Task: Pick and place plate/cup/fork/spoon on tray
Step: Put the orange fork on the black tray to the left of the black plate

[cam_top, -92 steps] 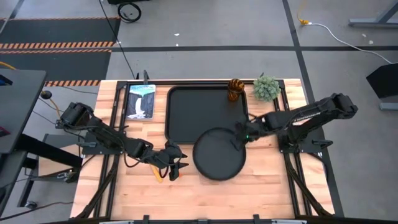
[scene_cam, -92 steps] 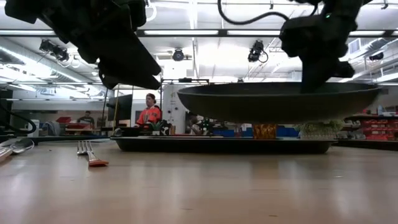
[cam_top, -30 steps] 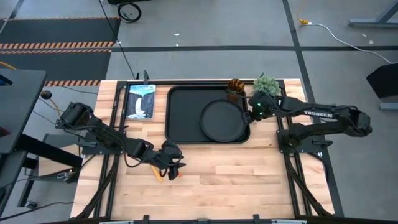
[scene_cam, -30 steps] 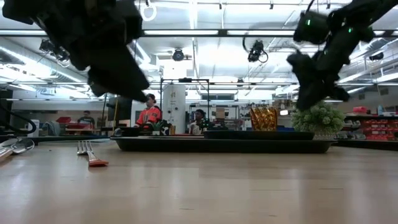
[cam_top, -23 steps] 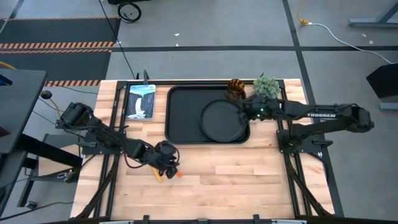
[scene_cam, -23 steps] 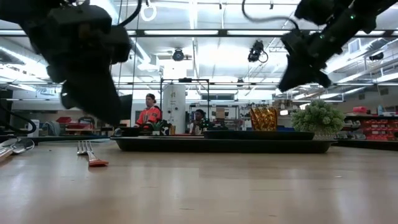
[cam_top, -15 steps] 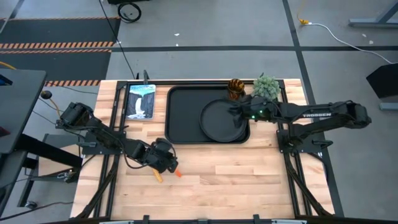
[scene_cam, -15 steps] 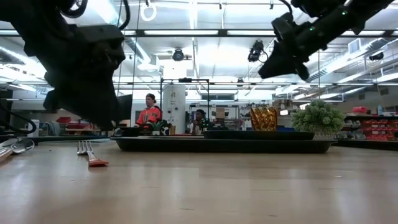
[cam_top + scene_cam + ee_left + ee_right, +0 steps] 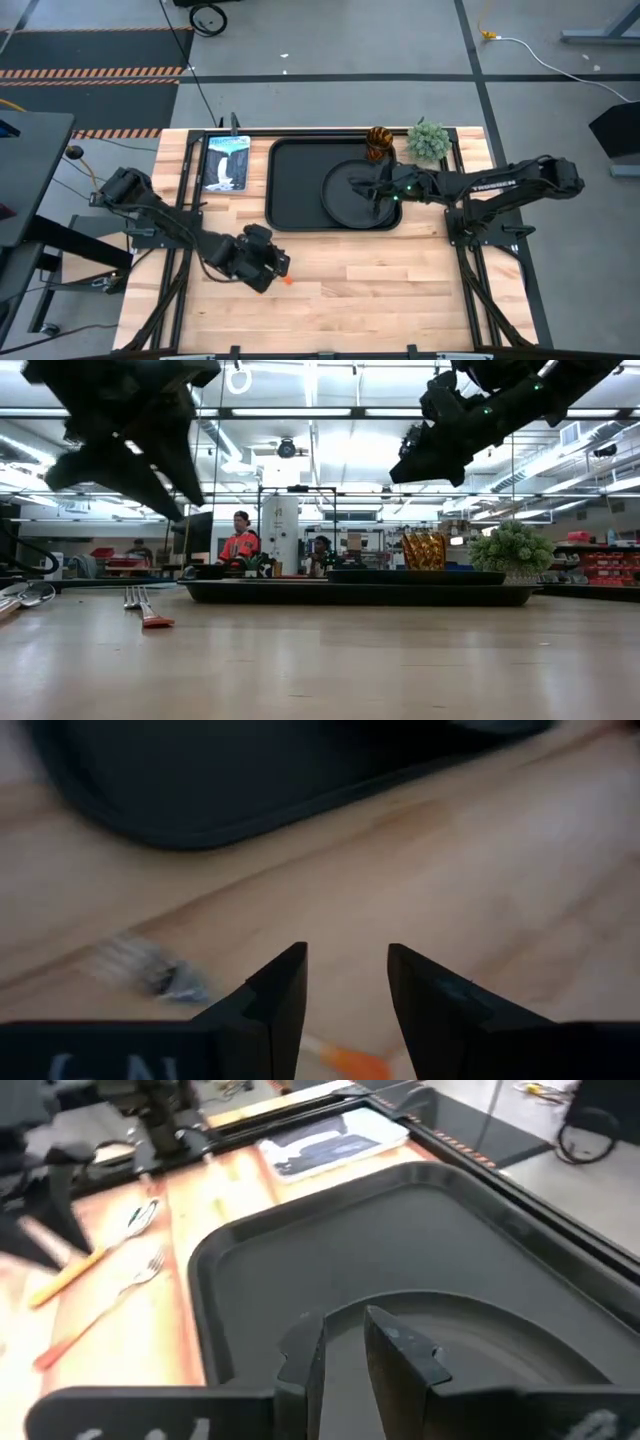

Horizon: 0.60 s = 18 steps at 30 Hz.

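The black plate [image 9: 352, 193] lies flat in the right half of the black tray [image 9: 295, 185]. The amber cup [image 9: 378, 143] stands at the tray's far right corner. The fork [image 9: 110, 1305] and the spoon [image 9: 100, 1252] lie side by side on the table near the tray's near left corner. In the high view my left gripper [image 9: 265, 263] hides them, except an orange handle end [image 9: 287, 280]. My left gripper [image 9: 347, 980] is open above them. My right gripper [image 9: 376, 190] hovers over the plate, its fingers [image 9: 400, 1350] a little apart and empty.
A small green plant [image 9: 428, 141] stands right of the cup, off the tray. A blue-and-white card [image 9: 226, 162] lies at the far left. Bare wood runs along the table's near side. People show in the room beyond the table [image 9: 240, 545].
My right gripper has gone from the tray's right rim by the plant toward the table's left and up, and now hangs over the plate. My left gripper has turned and shifted a little toward the near left over the fork and spoon. The plate has been set down on the tray.
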### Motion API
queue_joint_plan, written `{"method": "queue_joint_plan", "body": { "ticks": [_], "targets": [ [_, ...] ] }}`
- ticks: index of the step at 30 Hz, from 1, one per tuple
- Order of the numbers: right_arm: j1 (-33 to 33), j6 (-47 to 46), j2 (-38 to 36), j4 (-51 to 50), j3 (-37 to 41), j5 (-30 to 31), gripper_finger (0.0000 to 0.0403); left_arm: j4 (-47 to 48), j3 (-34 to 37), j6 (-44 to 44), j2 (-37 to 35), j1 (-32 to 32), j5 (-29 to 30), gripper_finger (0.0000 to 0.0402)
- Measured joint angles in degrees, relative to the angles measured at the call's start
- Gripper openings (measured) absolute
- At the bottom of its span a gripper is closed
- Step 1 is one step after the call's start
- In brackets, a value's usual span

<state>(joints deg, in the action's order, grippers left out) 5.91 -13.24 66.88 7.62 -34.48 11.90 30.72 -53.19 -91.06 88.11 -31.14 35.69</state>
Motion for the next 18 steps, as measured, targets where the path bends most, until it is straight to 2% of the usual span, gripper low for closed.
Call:
{"method": "queue_joint_plan", "body": {
  "ticks": [4, 7, 11, 18],
  "targets": [
    [-2.7, 1.4, 0.3, 0.1, 0.0, 0.0, 0.008, 12.0, -7.7, -6.8, 5.1, -1.4, 0.3, 0.0142],
    [-5.2, 2.9, 0.3, 0.3, 0.0, 0.0, 0.008, 18.2, -11.4, -11.5, 8.9, -1.9, -1.7, 0.0141],
    [-10.6, 5.9, 0.5, 2.8, 1.0, 1.2, 0.008, 22.0, -13.4, -17.7, 12.1, -2.1, -5.5, 0.0141],
    [-19.6, 11.2, 0.5, 12.5, 6.6, 7.9, 0.008, 23.2, -13.7, -27.3, 16.5, -2.3, -13.6, 0.0141]
  ]
}}
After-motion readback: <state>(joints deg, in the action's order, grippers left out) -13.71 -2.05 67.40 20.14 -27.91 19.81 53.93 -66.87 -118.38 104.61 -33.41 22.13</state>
